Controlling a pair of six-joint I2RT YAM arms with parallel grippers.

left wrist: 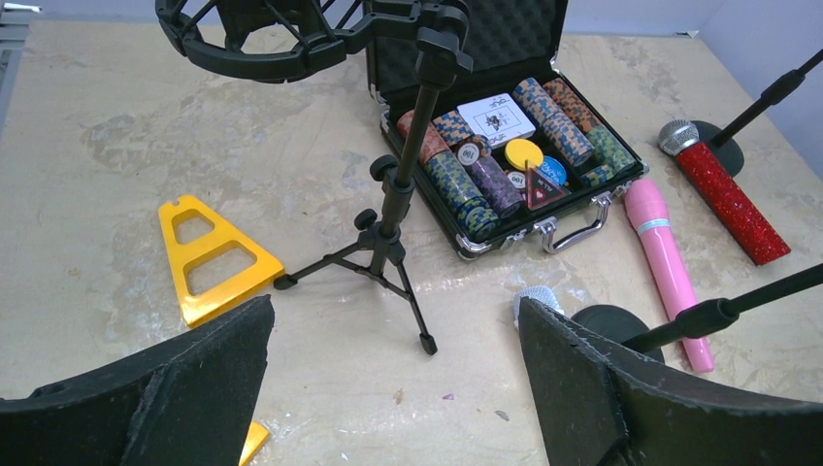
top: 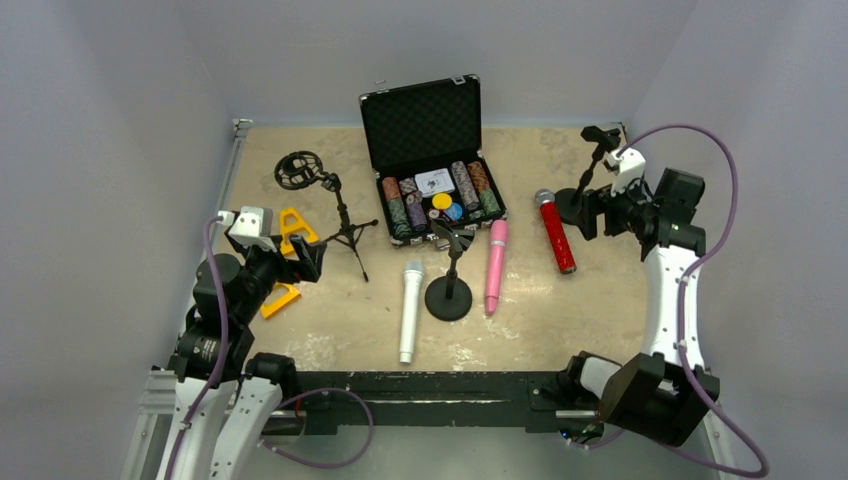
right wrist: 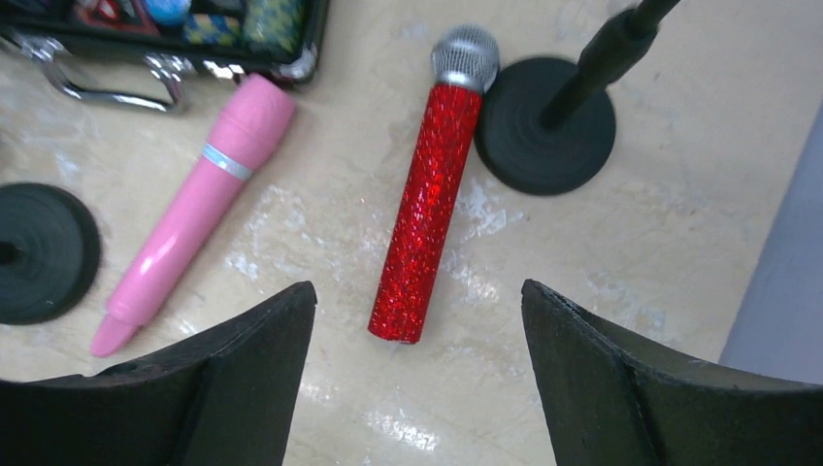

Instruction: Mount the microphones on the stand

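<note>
Three handheld microphones lie flat on the beige tabletop (top: 560,310), none of them on a stand. At far left the left gripper (left wrist: 396,316) hangs with its jaws spread wide and nothing between them, near a yellow triangular plastic frame (left wrist: 206,247). Just right of that stands a black tripod stand (left wrist: 396,199) with a ring-shaped shock mount on top. Behind the middle sits an open black case of poker chips (top: 430,150). In front of it the white microphone with a silver head (top: 410,312) lies with its head pointing away from the arms. Next come a black round-base stand (top: 448,298) and the all-pink microphone (top: 496,265), just beside that base. Further right lies the glittery red microphone with a silver grille (right wrist: 425,209), its head seemingly touching the base of a second black round-base stand (right wrist: 543,131). The right gripper (right wrist: 417,291) hovers over the red microphone's lower end, jaws apart on either side, gripping nothing.
</note>
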